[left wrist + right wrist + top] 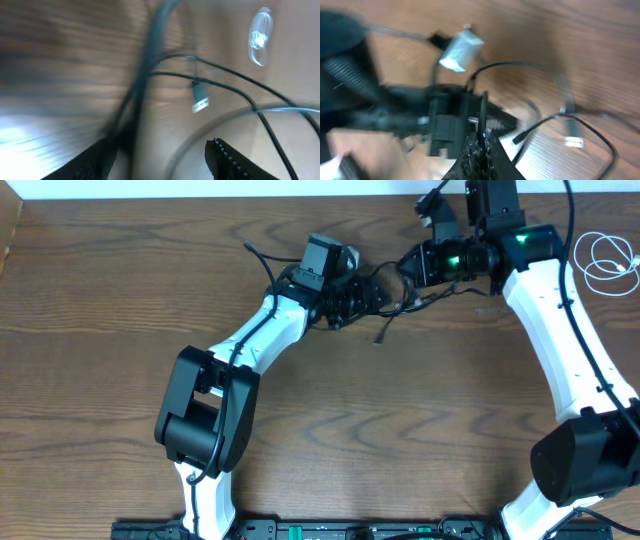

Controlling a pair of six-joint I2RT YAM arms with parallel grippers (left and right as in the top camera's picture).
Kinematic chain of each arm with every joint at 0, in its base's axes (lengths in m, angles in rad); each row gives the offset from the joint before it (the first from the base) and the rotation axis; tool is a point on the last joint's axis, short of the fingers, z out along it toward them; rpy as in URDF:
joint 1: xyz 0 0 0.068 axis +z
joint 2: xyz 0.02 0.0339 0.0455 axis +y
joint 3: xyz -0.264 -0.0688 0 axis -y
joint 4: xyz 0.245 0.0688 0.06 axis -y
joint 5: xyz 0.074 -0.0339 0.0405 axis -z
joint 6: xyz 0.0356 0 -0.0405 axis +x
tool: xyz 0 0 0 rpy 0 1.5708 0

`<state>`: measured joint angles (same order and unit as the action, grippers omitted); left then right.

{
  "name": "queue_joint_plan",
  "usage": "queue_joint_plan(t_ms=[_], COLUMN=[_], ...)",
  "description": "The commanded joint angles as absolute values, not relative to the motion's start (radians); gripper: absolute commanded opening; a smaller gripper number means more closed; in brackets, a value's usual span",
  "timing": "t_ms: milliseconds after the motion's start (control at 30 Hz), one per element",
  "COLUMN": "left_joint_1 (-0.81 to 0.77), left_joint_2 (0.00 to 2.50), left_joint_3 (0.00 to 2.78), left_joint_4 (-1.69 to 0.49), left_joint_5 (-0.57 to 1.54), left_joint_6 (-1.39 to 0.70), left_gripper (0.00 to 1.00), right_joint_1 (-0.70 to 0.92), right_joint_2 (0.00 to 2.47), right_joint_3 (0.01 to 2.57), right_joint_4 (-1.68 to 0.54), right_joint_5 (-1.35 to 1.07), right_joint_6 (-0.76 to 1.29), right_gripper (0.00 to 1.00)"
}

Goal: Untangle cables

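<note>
Count: two arms, two grippers, two cables, one black and one white.

Nearest, the black cable [403, 302] is strung between the two grippers over the far middle of the table. Its long axis runs left to right. One loose end drops toward the near side, and its plug [380, 338] is close to the wood or resting on it. The left wrist view shows several black strands crossing and a flat plug [200, 98] pointing down.

The left gripper [160, 146] has its fingers [227, 159] standing apart, roughly half spread. Blurred black strands pass between them, but contact cannot be told.

The right gripper [481, 145] is fully closed. A thin black strand rises from between its tips, so it is pinching the black cable.

Farthest, the white cable [604, 260] lies coiled in loose loops at the far right corner of the table [100, 330], well apart from both grippers.
</note>
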<state>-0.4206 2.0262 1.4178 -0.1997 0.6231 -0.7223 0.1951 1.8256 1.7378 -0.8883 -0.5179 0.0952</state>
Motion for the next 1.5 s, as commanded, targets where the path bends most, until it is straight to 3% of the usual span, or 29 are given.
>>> queue_joint_plan(t_ms=[0,233,333,567,1100,1467], left_joint_1=[-0.377,-0.326,-0.326,-0.327,-0.468,-0.477], left_joint_2=[2.008,2.008,2.008,2.009,2.047,2.121], left_joint_3=[1.419,1.419,1.419,1.419,1.417,1.417], left_joint_4=[-0.264,-0.367,-0.371,-0.373,-0.334,-0.301], left_joint_5=[0.505,0.517,0.542,0.513,0.167,0.141], left_joint_6=[-0.720,-0.593,-0.533,-0.501,-0.443,-0.457], left_gripper=[0.61,0.60,0.55,0.55,0.55,0.52], right_joint_1=[0.146,0.045,0.039,0.053,0.053,0.054], right_joint_2=[1.779,1.684,1.673,1.698,1.704,1.704], right_joint_3=[1.741,1.741,1.741,1.739,1.739,1.739], right_joint_4=[-0.873,-0.802,-0.802,-0.850,-0.868,-0.876], right_joint_5=[-0.357,-0.376,-0.377,-0.369,-0.368,-0.368], right_joint_6=[0.230,0.240,0.239,0.230,0.208,0.208], right_gripper=[0.01,0.01,0.01,0.01,0.01,0.01])
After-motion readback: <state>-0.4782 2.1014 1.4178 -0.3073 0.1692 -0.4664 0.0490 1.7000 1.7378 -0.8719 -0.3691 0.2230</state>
